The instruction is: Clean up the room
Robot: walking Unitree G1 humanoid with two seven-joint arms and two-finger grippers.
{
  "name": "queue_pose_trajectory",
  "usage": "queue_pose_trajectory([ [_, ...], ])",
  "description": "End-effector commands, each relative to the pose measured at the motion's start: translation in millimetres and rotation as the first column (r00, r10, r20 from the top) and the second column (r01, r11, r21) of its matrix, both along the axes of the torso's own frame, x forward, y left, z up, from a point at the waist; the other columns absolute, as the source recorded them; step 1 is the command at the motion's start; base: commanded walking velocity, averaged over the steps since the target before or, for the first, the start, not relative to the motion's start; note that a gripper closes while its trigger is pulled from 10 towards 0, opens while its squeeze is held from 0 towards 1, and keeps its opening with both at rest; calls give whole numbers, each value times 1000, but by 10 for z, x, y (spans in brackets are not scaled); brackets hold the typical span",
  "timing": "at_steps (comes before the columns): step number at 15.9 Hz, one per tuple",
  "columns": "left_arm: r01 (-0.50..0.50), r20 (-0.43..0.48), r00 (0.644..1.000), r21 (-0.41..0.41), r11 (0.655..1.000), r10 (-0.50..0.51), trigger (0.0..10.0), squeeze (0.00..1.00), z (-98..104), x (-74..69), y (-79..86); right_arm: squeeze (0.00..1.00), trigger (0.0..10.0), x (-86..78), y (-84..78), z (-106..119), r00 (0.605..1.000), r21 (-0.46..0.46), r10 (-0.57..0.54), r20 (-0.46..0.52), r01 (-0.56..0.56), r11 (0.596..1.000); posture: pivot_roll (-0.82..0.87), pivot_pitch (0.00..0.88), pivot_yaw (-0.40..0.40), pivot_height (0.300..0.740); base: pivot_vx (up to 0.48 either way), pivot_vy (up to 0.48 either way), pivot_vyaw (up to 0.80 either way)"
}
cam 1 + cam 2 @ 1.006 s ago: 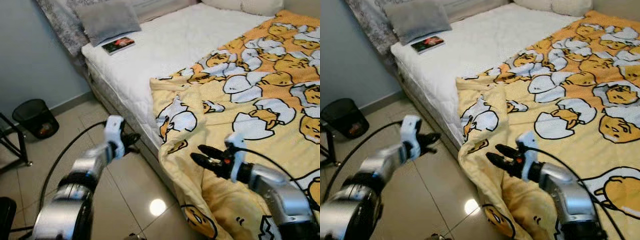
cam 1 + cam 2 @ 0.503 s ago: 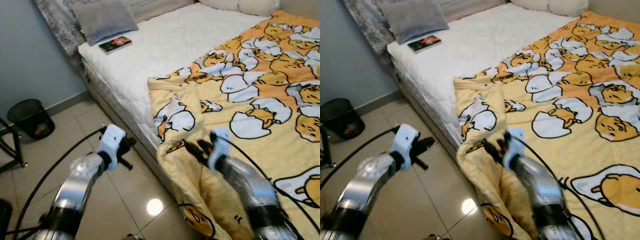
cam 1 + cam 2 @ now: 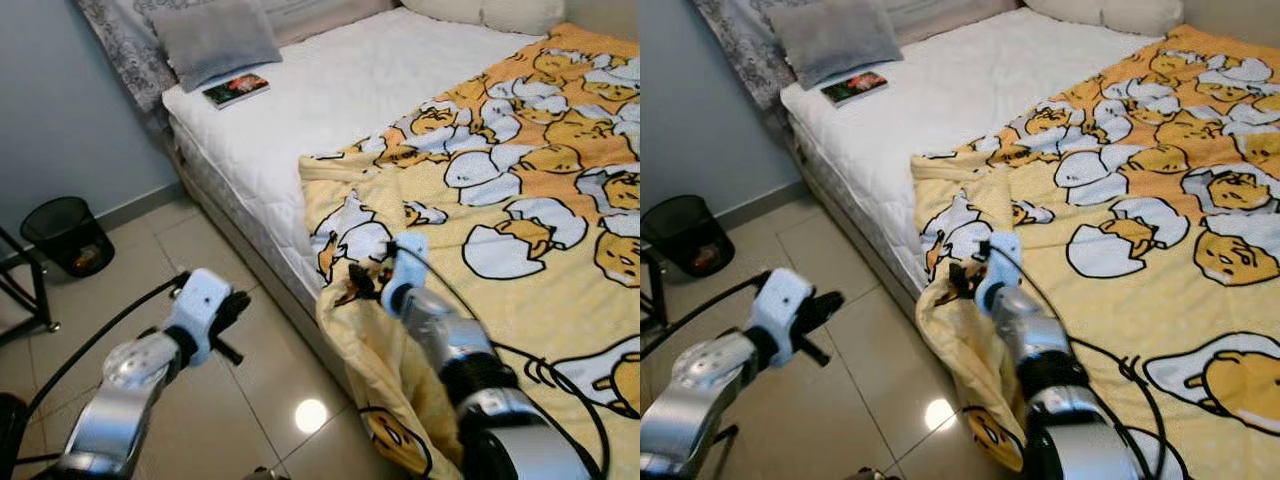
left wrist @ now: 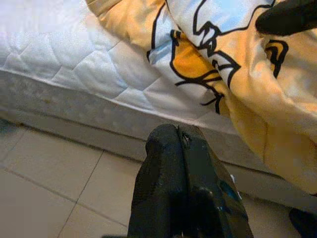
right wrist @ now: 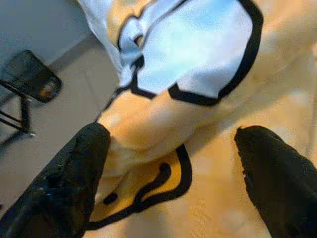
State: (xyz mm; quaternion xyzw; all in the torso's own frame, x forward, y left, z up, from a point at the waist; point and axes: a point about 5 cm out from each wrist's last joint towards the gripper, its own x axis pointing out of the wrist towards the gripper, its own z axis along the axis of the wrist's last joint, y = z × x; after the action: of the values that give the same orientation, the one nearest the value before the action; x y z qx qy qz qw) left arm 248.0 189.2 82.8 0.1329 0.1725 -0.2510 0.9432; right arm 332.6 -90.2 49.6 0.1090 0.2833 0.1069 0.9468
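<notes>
A yellow blanket [image 3: 520,200] printed with egg characters covers the right part of the bed, and its bunched corner [image 3: 960,330] hangs over the bed's side toward the floor. My right gripper [image 3: 360,285] is open at that hanging edge. In the right wrist view its two black fingers [image 5: 79,173] stand apart on either side of a fold of the blanket [image 5: 163,124], not closed on it. My left gripper [image 3: 232,308] is shut and hovers over the floor tiles beside the bed. Its fingertips [image 4: 179,146] are pressed together and hold nothing.
The white mattress [image 3: 330,90] is bare on its left part, with a book [image 3: 237,89] and a grey pillow [image 3: 215,35] near the head. A black bin [image 3: 68,235] stands by the wall, a black chair leg [image 3: 35,290] at far left. Tiled floor [image 3: 270,400] lies below.
My right gripper has moved forward and down, from beside the blanket's hanging edge onto its fold. My left gripper has risen higher and drawn back from the bed.
</notes>
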Motion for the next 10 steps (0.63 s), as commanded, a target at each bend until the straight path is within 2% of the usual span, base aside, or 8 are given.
queue_pose_trajectory([
  [1, -28, 7, 1000, 18, 999, 27, 10000, 0, 44, -14, 84, 1000, 10000, 23, 82, 20, 1000, -26, 4, 10, -4, 1000, 22, 0, 106, 740, 0, 0, 0],
  [2, -31, 0, 1000, 26, 999, 31, 10000, 0, 43, -43, 97, 573, 10000, 24, 134, 1, 1000, -43, 8, 3, -8, 999, 25, 0, 105, 740, 0, 0, 0],
  [3, -31, -7, 999, 33, 999, 31, 10000, 0, 46, -67, 106, 0, 10000, 20, 182, -19, 1000, -64, 14, -8, -15, 998, 31, 0, 99, 740, 0, 0, 0],
  [5, -25, -19, 999, 34, 999, 26, 10000, 0, 52, -108, 129, 0, 10000, -38, 419, -36, 991, -3, 129, -28, -129, 992, 35, 0, 96, 740, 0, 0, 0],
  [6, -9, -30, 1000, 20, 1000, 9, 10000, 0, 67, -139, 133, 0, 10000, -106, 650, -18, 968, 84, 249, -12, -247, 965, 36, 0, 97, 740, 0, 0, 0],
  [8, 27, -30, 999, -19, 999, -28, 10000, 0, 105, -172, 122, 0, 10000, -215, 963, 60, 916, 239, 398, 59, -400, 885, 38, 0, 100, 740, 0, 0, 0],
  [9, 63, -23, 998, -89, 994, -66, 10000, 0, 170, -191, 94, 0, 10000, -261, 1118, 167, 885, 385, 445, 137, -461, 799, 42, 0, 100, 740, 0, 0, 0],
  [10, 92, -24, 995, -124, 988, -96, 10000, 0, 206, -204, 75, 0, 10000, -258, 1129, 215, 880, 436, 441, 176, -471, 767, 43, 0, 99, 740, 0, 0, 0],
])
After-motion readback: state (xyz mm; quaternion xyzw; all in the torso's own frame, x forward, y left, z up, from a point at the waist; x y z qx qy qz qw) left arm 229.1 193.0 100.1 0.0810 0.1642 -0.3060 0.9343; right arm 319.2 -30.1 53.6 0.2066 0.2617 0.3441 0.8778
